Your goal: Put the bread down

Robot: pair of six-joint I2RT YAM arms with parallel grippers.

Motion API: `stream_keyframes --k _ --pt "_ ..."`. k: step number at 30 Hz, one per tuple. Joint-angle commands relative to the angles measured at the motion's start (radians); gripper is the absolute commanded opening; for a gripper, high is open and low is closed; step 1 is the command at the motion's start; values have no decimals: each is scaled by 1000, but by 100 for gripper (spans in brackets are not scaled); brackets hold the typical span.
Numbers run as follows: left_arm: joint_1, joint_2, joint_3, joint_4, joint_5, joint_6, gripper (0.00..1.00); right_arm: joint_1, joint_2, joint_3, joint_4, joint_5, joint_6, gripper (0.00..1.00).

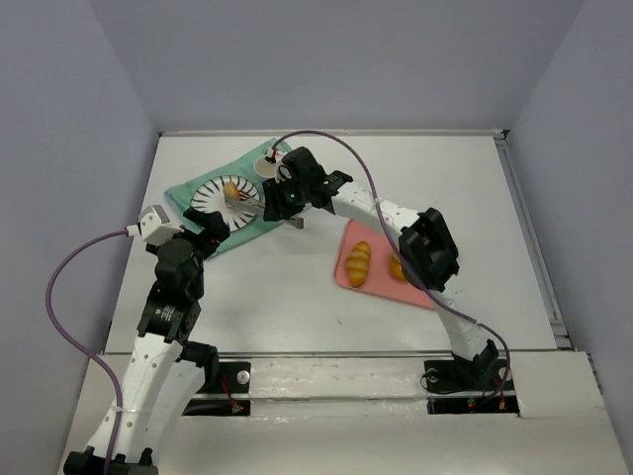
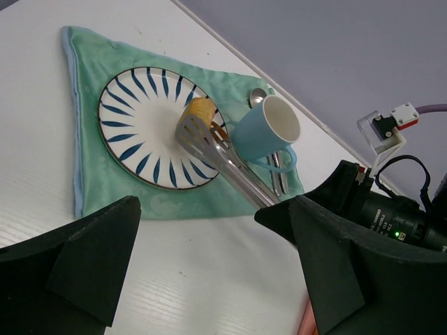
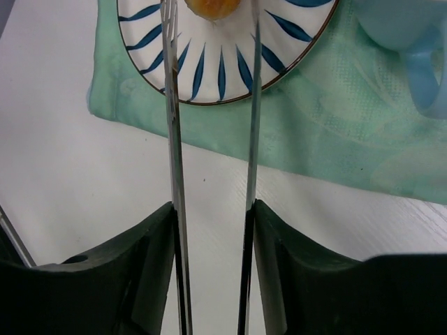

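Observation:
The bread is a small round golden bun on the white plate with blue stripes. My right gripper is shut on metal tongs, whose two arms run forward to the plate. The tong tips sit on either side of the bread. In the left wrist view the slotted tong head lies against the bread near the plate's right rim. My left gripper is open and empty, above bare table just in front of the plate.
The plate lies on a green cloth with a blue cup and a spoon beside it. A pink board at the right holds a ridged loaf and a larger bun.

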Motion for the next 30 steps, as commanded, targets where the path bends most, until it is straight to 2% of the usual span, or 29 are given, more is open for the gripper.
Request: stream_keyframes --k 1,10,16,19,22,25,30 --pt "3 -10 17 43 -21 -2 99 20 -31 48 -14 -1 -29 53" --pt "3 -6 21 41 -22 -2 99 20 -100 16 -49 -16 -65 56" --pt "3 -7 21 37 -29 -5 99 20 -238 -58 -49 -11 -121 56" --pt "3 -7 21 37 -27 -3 99 20 -333 -110 -46 50 -154 56" --pt "3 -9 23 35 -27 -3 99 20 -418 -162 -26 177 -172 55" --pt "3 -15 21 35 -29 -5 99 -19 -462 -188 -23 251 -160 54" --pt "3 -4 21 37 -36 -6 99 -196 -478 -213 20 204 -158 54"
